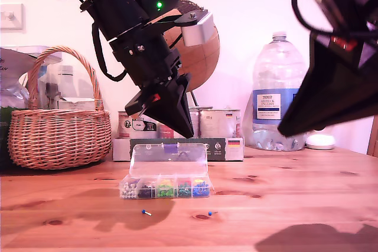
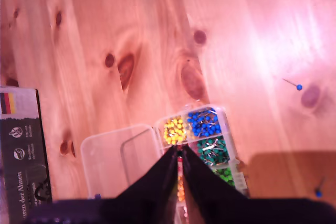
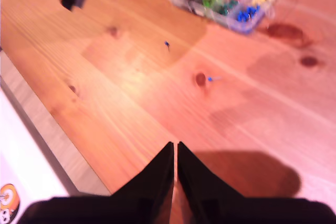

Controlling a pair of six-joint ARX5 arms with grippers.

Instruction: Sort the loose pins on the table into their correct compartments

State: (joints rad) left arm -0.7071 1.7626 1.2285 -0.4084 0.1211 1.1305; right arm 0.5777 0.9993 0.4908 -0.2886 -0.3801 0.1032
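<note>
The pine table (image 1: 307, 205) lies bare along its front edge, where two blue-headed loose pins (image 1: 144, 212) rest apart, just in front of the compartments (image 1: 166, 187). My second gripper (image 3: 175, 150), fingers pressed together and empty, hangs over that open front strip, so I judge it should descend straight and part its fingers around one pin's shaft. Farther back my first gripper (image 2: 177, 156), fingers nearly together, hovers above the box; whether it pinches a pin I cannot tell, and the upright lid (image 1: 169, 159) and the basket (image 1: 56, 134) toward the back edge crowd it.
</note>
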